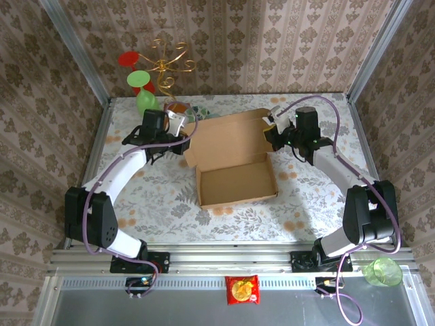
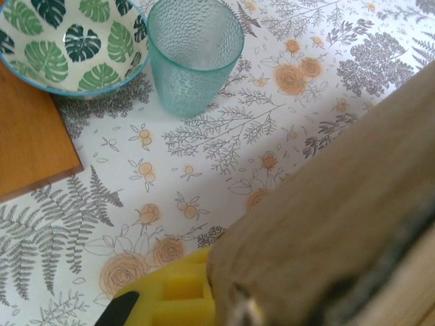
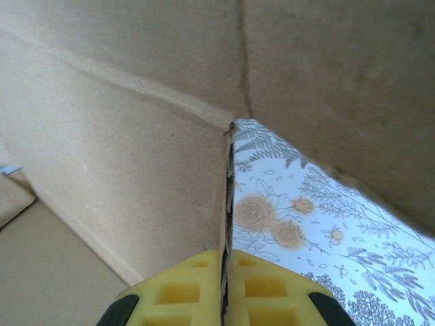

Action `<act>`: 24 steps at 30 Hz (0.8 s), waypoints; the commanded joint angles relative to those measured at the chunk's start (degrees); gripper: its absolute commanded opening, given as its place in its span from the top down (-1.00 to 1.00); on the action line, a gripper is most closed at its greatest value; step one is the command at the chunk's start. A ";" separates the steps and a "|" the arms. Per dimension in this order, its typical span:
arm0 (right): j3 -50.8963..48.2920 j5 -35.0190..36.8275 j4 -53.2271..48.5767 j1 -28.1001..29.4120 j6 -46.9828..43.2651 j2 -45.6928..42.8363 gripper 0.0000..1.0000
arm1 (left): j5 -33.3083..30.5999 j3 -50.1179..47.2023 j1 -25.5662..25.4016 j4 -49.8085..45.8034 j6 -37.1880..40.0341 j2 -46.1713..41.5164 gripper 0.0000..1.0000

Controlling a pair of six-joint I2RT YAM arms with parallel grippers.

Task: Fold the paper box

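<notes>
Yellow finger pads [image 3: 178, 293] of the right gripper [image 3: 227, 275] are pressing together on a thin edge of the paper box [image 3: 122, 170], so this gripper is clenching the cardboard wall, with creased brown panels rising on both sides of it and a patch of the flowered table [image 3: 319, 251] showing beyond. From above, the paper box [image 1: 234, 159] is lying open in the middle of the table [image 1: 306, 197], between the two arms, its shallow tray part toward the robot with low walls standing up and its flat lid panel spreading out toward the far wall. The right gripper [image 1: 272, 129] is holding the far right corner of that carton. The left gripper [image 1: 179, 129] is sitting at the carton's far left side, just beside a small flap. In the left wrist view one yellow pad [image 2: 170, 292] is lying against a blurred cardboard flap [image 2: 326, 224]; the other finger is hiding behind the flap, so this gripper seems to be pinching the paper box as well, its jaws drawn together. Beyond that flap a teal glass cup [image 2: 194, 54] is standing upright just beside a leaf-patterned bowl [image 2: 68, 41], and the bowl is touching or overlapping an orange-brown wooden slab [image 2: 30, 136]. A snack packet [image 1: 241, 290] is lying on the metal frame between the arm bases.
</notes>
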 commanded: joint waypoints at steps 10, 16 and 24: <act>-10.61 26.06 27.60 7.34 17.32 -2.59 1.00 | -19.91 4.95 -9.97 14.58 -17.16 2.81 1.00; -11.60 32.92 35.42 8.28 21.86 -0.44 1.00 | -21.28 3.43 -11.99 30.17 -18.17 6.85 1.00; -16.53 33.88 40.92 8.19 25.67 2.96 0.93 | -21.96 -7.56 -13.82 49.83 -19.20 8.27 1.00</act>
